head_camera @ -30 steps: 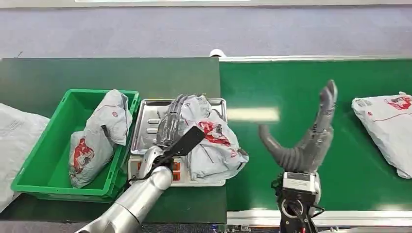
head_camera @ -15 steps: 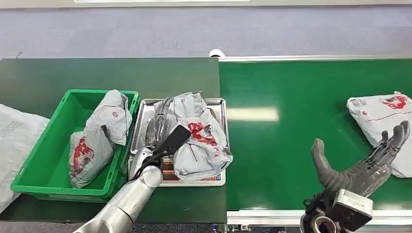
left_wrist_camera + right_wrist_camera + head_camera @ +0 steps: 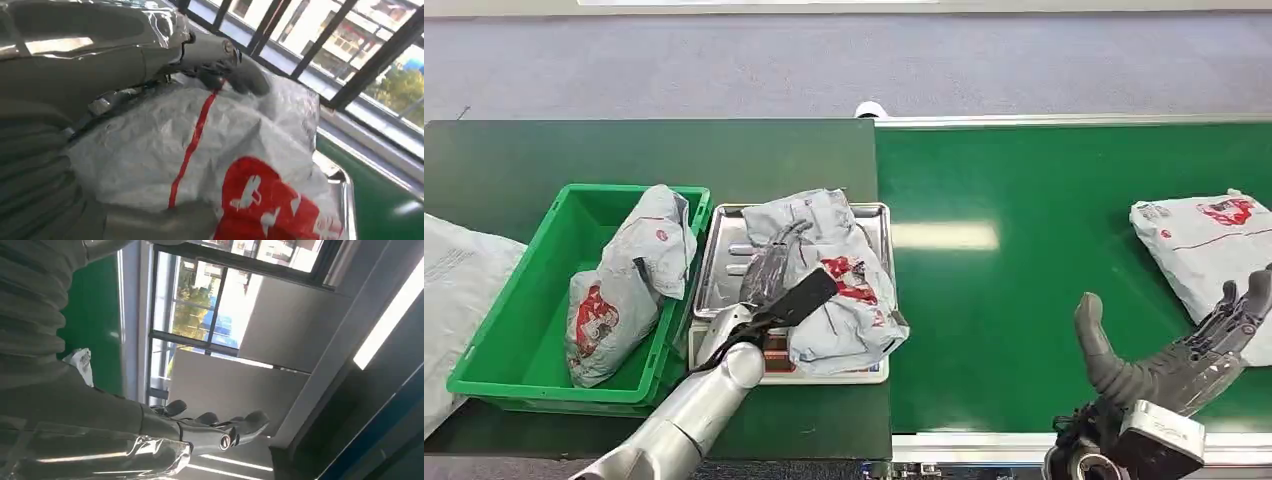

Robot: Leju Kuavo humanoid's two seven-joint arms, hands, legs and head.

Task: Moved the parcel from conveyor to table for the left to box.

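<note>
Gripping the crumpled parcel (image 3: 839, 290) over the tray (image 3: 724, 235), the left robot hand (image 3: 769, 275) could let slick plastic slide out. The right robot hand (image 3: 1189, 355) hangs spread and released, just short of the next parcel (image 3: 1199, 245), which may drift past.

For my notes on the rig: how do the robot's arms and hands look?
The left arm is a smooth silver tube, with a black cable by the wrist. The left robot hand has dark grey fingers under a clear cover. The right robot hand is dark grey, with a thick thumb, on a silver wrist block with black cables.
</note>
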